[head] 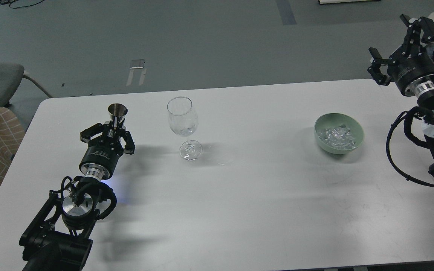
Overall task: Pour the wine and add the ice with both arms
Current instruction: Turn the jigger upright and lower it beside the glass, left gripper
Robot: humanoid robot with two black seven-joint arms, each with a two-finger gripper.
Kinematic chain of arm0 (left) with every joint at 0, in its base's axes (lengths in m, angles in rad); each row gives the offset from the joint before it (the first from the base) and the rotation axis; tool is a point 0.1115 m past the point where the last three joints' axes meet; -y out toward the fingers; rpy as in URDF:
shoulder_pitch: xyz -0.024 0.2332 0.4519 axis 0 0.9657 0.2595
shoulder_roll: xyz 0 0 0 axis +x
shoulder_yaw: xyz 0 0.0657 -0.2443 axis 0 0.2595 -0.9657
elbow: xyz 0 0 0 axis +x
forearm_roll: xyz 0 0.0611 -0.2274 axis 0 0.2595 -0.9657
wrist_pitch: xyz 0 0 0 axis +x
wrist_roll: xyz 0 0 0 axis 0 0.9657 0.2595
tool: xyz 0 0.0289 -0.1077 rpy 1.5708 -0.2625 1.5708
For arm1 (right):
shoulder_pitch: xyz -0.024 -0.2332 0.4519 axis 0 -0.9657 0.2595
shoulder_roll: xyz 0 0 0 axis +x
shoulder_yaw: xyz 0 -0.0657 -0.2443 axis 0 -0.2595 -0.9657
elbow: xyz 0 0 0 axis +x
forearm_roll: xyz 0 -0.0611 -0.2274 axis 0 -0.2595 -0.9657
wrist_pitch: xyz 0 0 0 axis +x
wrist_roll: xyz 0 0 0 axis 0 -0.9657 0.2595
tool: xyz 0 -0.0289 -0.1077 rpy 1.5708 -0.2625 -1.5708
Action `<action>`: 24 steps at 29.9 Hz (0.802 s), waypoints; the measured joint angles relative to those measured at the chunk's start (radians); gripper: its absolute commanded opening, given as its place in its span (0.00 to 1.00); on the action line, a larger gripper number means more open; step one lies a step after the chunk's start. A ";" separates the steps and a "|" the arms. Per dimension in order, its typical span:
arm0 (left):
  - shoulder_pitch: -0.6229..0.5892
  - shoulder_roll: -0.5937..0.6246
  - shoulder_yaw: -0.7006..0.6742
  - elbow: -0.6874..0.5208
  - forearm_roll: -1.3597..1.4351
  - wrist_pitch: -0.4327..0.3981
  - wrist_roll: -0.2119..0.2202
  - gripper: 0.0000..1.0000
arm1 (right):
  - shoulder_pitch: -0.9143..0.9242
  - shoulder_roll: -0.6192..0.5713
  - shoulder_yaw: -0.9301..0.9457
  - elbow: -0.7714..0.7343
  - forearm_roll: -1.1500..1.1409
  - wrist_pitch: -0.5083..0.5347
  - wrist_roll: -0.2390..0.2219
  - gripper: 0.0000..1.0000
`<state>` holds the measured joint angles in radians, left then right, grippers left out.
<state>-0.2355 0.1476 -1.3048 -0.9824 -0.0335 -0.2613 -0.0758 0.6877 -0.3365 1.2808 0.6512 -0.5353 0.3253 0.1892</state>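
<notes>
Left gripper [114, 127] is clamped on a small metal jigger [117, 114], upright, left of the wine glass [182, 122]. The wine glass is empty. Right gripper [399, 43] hangs spread wide, empty, far right. Ice [336, 135] fills the green bowl [357, 129] on the tabletop [239, 195].

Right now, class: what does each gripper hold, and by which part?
The left gripper pinches a small metal measuring cup at its narrow waist. The right gripper is open, holding nothing.

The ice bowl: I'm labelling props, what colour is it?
Pale green bowl, clearest in the head view.
</notes>
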 measured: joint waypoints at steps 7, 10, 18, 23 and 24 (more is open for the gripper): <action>-0.070 -0.005 0.000 0.100 0.001 0.007 -0.005 0.05 | -0.002 -0.012 0.000 0.012 0.000 -0.007 0.000 1.00; -0.088 -0.006 0.003 0.126 0.003 0.005 -0.008 0.06 | -0.002 -0.022 0.000 0.016 0.001 -0.010 0.000 1.00; -0.091 -0.010 0.001 0.133 0.003 0.007 -0.011 0.08 | -0.005 -0.024 -0.002 0.018 0.001 -0.012 -0.001 1.00; -0.094 -0.011 0.000 0.132 0.002 0.001 -0.013 0.17 | -0.003 -0.016 -0.004 0.018 0.000 -0.016 -0.001 1.00; -0.095 -0.011 0.000 0.132 0.002 0.001 -0.013 0.18 | -0.003 -0.016 -0.005 0.018 0.000 -0.019 -0.001 1.00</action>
<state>-0.3305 0.1365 -1.3052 -0.8501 -0.0315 -0.2605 -0.0885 0.6851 -0.3522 1.2761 0.6687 -0.5352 0.3066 0.1885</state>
